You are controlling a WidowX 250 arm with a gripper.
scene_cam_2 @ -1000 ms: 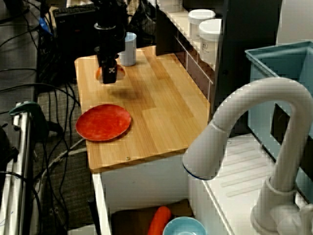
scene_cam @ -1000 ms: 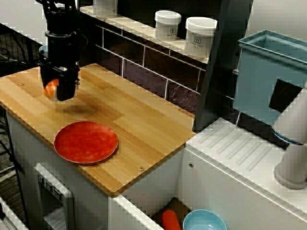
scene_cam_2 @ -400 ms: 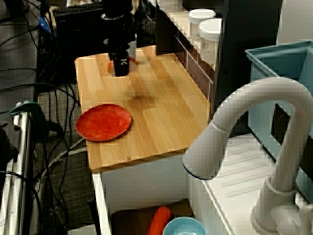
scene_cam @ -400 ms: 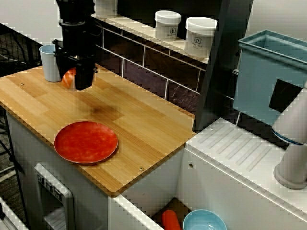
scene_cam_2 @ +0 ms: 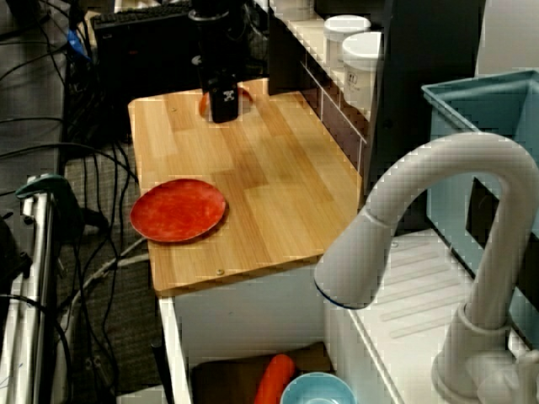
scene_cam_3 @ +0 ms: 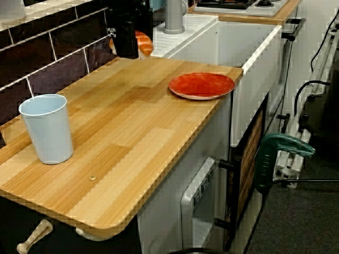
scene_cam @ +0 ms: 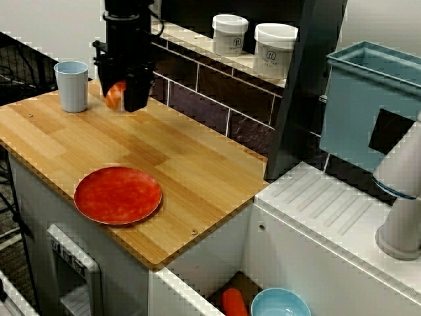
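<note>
Fingers (scene_cam: 137, 92) are clenched on a small orange object (scene_cam: 115, 96), black and pointing straight down from the arm. They hang over the back of the table (scene_cam: 197, 164), close to the dark tiled wall. In the view from the table's end the orange object (scene_cam_3: 143, 43) bulges out on one side of the fingers (scene_cam_3: 126, 45) and shows a pale stripe. It appears lifted off the wood, though no view settles this. From the sink side the fingers (scene_cam_2: 223, 103) stand near the far end of the table, with orange showing on both sides of them.

Furthest left in the front view is a pale blue cup (scene_cam: 72, 85), upright on the table and just beside the fingers, not touching them. A round red plate (scene_cam: 118, 195) lies flat near the front edge, well apart from the held object. Further right, two white jars (scene_cam: 230, 34) sit on the shelf (scene_cam: 191, 38) above the tiles. Beyond a dark post is a blue bin (scene_cam: 368, 99), and a white tap (scene_cam: 401, 197) is at the right edge. Below, a blue bowl (scene_cam: 279, 306) lies beside another orange piece (scene_cam: 233, 303).
</note>
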